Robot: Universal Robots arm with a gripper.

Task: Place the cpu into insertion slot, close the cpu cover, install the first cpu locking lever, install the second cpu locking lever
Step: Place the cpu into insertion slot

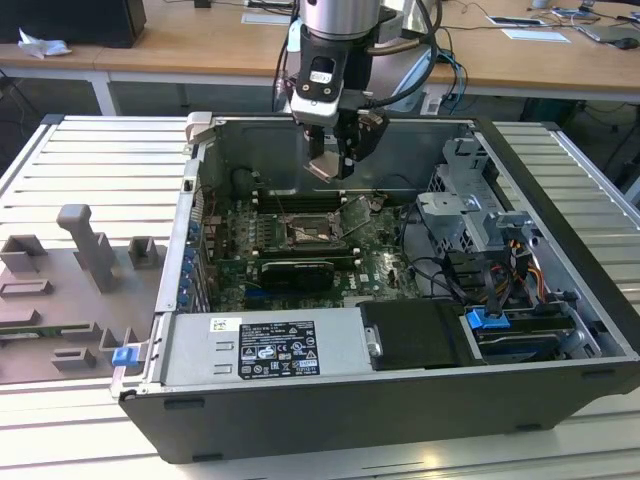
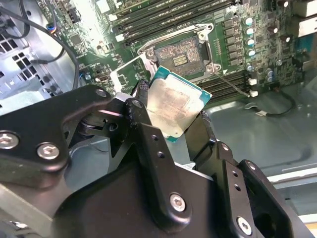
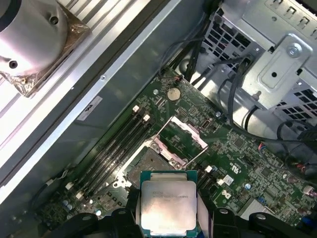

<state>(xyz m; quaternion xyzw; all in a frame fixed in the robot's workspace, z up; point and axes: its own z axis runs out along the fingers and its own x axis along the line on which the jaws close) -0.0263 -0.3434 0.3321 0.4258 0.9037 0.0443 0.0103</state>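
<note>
Jaws tight on cpu (image 2: 174, 106), above insertion slot (image 2: 181, 57)

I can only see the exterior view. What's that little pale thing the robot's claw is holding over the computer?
Observer: In both wrist views it's the cpu. The gripper pinches it by its edges, with the metal top showing.
Operator: Is the hole it goes in open?
Observer: Yes. In the first wrist view the cpu cover is swung open, off the insertion slot.
</note>
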